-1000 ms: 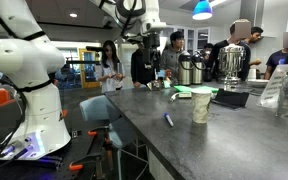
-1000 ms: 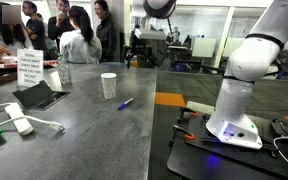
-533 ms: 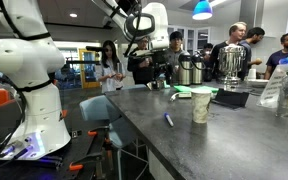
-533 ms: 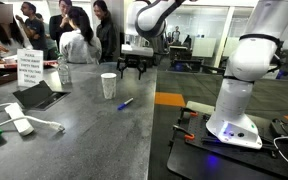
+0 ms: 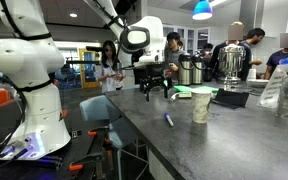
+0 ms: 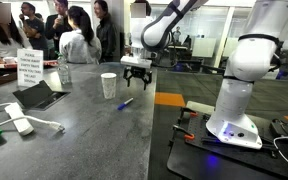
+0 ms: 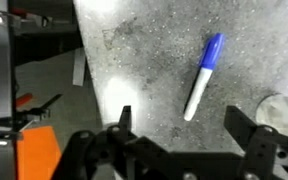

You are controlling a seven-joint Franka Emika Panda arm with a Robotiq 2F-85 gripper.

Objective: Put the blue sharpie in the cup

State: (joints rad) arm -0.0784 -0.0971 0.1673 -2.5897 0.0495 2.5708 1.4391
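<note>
The blue sharpie lies flat on the grey counter; it also shows in the other exterior view and in the wrist view, with a blue cap and a pale body. The cream cup stands upright just beyond it, also seen in an exterior view; in the wrist view only its rim shows at the right edge. My gripper hangs open and empty above the counter, over the sharpie. In the wrist view its open fingers sit below the pen.
Steel coffee urns and people stand behind the counter. A green lid, a dark tray, a sign, a tablet and a white cable lie on the counter.
The arm has swung down and toward the counter, bringing the open gripper from high up to well above the sharpie. The sharpie and cup have not moved.
</note>
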